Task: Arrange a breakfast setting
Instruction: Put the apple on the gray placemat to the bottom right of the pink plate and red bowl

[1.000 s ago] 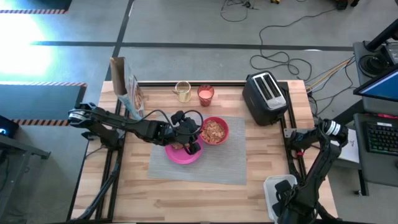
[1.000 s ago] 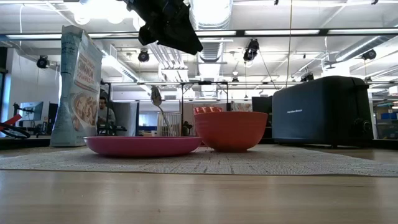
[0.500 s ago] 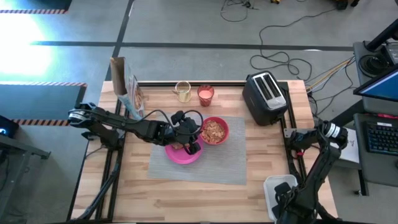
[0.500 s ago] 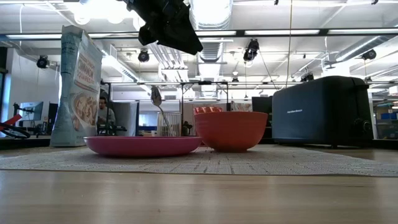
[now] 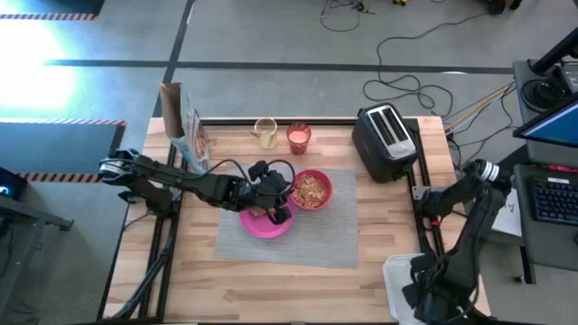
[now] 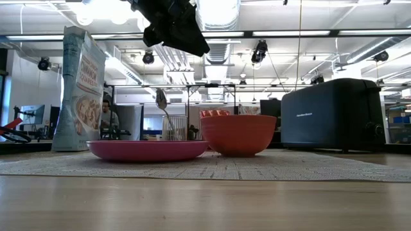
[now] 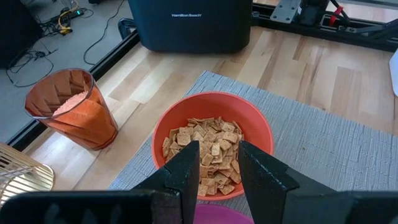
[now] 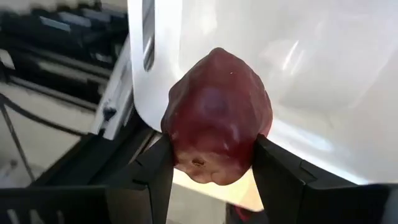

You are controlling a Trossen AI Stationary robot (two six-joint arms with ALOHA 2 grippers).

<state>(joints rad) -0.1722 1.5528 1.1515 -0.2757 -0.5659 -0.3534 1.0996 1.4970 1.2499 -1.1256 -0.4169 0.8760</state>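
Observation:
The grey placemat (image 5: pixel 334 236) lies mid-table with the pink plate (image 5: pixel 260 226) and the red bowl (image 5: pixel 313 190) of cereal squares on it. The glass of orange drink (image 5: pixel 299 137) stands behind the mat. The metal spoon (image 6: pixel 160 101) stands in the pale glass (image 6: pixel 174 127). My left gripper (image 7: pixel 219 165) is open and empty, above the plate's edge beside the bowl (image 7: pixel 214 146). My right gripper (image 8: pixel 214 155) is above the table's right near corner, shut on the dark red fruit (image 8: pixel 217 112). No toast slice shows. My right gripper pinches the fruit between its two fingers (image 8: pixel 158 168), which lie on its two opposite sides (image 8: pixel 177 146). The fruit is lifted clear over a white bin (image 8: pixel 298 74).
The black toaster (image 5: pixel 386 140) stands at the far right, and a cereal box (image 5: pixel 185 135) at the far left. The white bin (image 5: pixel 397 271) sits on the table's right near corner. Bare wood lies along the near edge.
My right arm has shifted a little over the white bin, its elbow going toward the far edge. My left arm and the things on the table have kept still.

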